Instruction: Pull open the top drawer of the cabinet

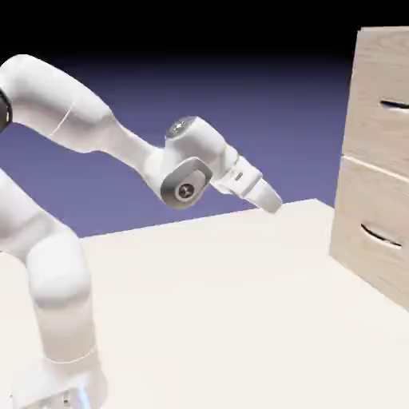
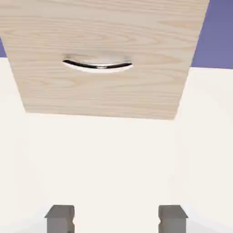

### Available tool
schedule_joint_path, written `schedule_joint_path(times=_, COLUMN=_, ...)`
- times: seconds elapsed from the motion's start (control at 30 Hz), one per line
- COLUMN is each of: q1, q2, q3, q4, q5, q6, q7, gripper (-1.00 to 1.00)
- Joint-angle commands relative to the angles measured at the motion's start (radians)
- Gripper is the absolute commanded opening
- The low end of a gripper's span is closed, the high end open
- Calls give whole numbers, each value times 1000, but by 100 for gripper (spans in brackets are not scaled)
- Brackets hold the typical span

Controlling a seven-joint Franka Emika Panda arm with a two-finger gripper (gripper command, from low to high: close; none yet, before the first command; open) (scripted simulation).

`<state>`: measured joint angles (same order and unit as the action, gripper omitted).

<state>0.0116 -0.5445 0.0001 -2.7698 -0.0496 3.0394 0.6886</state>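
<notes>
A: Where is the top drawer [image 1: 382, 104] found?

B: At the upper right of the exterior view, as the highest front of the cabinet [image 1: 375, 172], which is cut by the frame edge. A second front is seen below it. The gripper [image 1: 272, 202] is held well apart from both, over the table [image 1: 208, 303], and is pointed down and toward the cabinet.

A: And the fingers [image 2: 59, 217]?

B: They are seen spread apart in the hand view, with nothing between them but bare table. Nothing is gripped.

A: What is shown ahead of the hand?

B: One drawer front with a handle [image 2: 98, 64] is seen, its bottom edge meeting the table. From that it is judged to be the lower front, not the top one, so the hand would probably need to be raised.

A: How is the drawer expected to handle?

B: A rigid wood panel is suggested, neither soft nor fragile. The handle [image 1: 393, 105] is thin, dark and curved, with a glossy look, so some slipperiness is to be expected. It is best taken at the middle of the bow, where the most clearance from the panel is likely, and pulled straight out so that jamming is avoided.
</notes>
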Motion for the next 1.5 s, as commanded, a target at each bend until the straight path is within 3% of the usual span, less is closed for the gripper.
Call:
schedule_joint_path(times=0.0, q1=0, q2=21, q3=0, q4=33, q5=-41, q6=2, q7=-44, gripper=0)
schedule_joint_path(times=1.47, q1=-17, q2=951, q3=4, q4=1501, q5=-1851, q6=91, q7=-1957, gripper=0)
